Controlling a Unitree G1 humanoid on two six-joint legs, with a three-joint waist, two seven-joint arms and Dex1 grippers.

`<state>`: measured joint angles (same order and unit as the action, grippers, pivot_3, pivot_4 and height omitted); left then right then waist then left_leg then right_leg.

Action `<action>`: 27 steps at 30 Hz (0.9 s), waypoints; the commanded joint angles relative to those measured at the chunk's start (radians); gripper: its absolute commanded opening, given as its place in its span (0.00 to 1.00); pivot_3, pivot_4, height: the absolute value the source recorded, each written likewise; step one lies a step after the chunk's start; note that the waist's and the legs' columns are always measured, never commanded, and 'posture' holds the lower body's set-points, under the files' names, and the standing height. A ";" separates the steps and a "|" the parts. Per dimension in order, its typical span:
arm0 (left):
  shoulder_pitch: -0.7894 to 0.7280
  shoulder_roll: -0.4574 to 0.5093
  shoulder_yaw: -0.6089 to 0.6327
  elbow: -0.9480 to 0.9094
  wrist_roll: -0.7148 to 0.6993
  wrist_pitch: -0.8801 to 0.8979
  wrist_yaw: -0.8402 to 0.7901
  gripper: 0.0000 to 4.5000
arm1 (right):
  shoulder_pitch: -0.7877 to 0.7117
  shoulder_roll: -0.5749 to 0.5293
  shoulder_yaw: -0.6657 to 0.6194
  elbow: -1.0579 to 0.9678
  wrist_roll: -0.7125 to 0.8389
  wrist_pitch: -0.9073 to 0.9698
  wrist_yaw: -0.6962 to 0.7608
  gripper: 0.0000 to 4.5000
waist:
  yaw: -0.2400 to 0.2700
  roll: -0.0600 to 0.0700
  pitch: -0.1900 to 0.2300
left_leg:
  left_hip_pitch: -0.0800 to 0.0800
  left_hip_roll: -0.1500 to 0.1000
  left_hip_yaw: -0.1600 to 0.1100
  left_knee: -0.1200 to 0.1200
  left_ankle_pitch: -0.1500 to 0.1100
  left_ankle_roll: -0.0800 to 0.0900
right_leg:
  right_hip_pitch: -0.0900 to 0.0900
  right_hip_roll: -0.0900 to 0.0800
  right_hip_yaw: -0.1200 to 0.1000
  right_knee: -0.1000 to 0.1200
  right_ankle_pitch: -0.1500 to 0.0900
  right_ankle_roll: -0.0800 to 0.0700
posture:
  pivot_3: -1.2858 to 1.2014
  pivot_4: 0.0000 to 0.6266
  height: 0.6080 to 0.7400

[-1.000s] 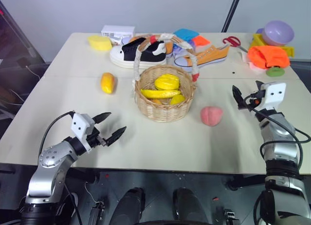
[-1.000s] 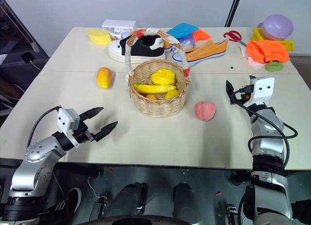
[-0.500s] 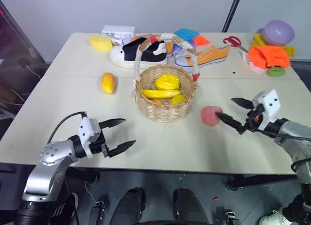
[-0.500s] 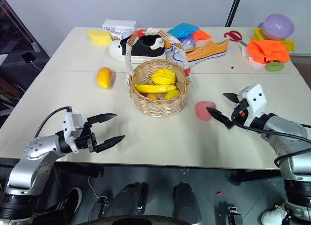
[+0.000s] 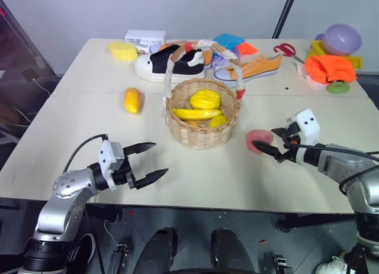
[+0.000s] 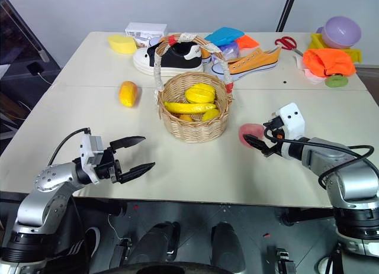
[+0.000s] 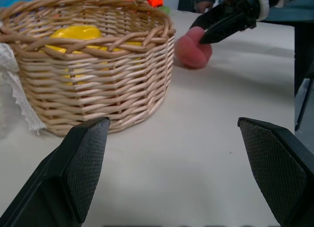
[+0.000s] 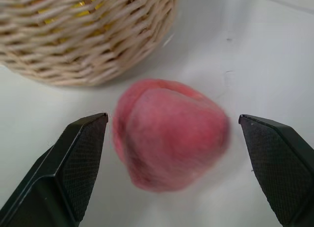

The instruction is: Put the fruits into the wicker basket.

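On the surface (image 5: 71, 117), the wicker basket (image 5: 202, 121) holds yellow fruits. The mango (image 5: 131, 100) lies well to its left; the peach (image 5: 258, 140) sits just right. Both claws gape empty: left claw (image 5: 149, 162) idle, right claw (image 8: 171, 153) framing the peach, clearest from its wrist.

Setting. A cream table (image 5: 195, 179) of two abutting tops lay beneath my grippers. Beyond it, ahead of my reach, rose a plain pale wall (image 5: 201, 10); a dark slanted pole (image 5: 283, 13) crossed it. Dark floor (image 5: 195, 232) showed below.
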<state>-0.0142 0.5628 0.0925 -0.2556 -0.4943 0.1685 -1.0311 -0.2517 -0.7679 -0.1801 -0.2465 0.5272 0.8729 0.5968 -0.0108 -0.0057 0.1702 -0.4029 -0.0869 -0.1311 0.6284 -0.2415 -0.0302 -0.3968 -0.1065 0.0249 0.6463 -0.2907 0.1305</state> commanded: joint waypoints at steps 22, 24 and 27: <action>0.038 0.028 0.006 -0.081 -0.042 0.005 0.013 1.00 | -0.082 0.056 0.037 0.091 -0.045 -0.010 0.009 0.81 | 0.000 0.000 0.000 | 0.000 0.000 0.000 0.000 0.000 0.000 | 0.000 0.000 0.000 0.000 0.000 0.000 | 0.52 0.24 1.00; 0.036 0.026 0.006 -0.078 -0.041 0.004 0.014 1.00 | -0.080 0.053 0.036 0.087 -0.053 -0.018 0.008 0.62 | 0.000 0.000 0.000 | 0.000 0.000 0.000 0.000 0.000 0.000 | 0.000 0.000 0.000 0.000 0.000 0.000 | 0.52 0.24 1.00; 0.035 0.025 0.010 -0.072 -0.044 0.006 0.018 1.00 | -0.070 0.044 0.000 0.056 -0.028 0.010 0.006 0.59 | 0.000 0.000 0.000 | 0.000 0.000 0.000 0.000 0.000 0.000 | 0.000 0.000 0.000 0.000 0.000 0.000 | 0.52 0.24 1.00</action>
<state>0.0260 0.5856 0.0922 -0.3032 -0.5309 0.1865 -1.0187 -0.3205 -0.7139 -0.1367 -0.1510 0.4801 0.8757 0.6020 -0.0106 -0.0057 0.1702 -0.4032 -0.0871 -0.1311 0.6284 -0.2415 -0.0302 -0.3971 -0.1066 0.0249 0.6462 -0.2907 0.1305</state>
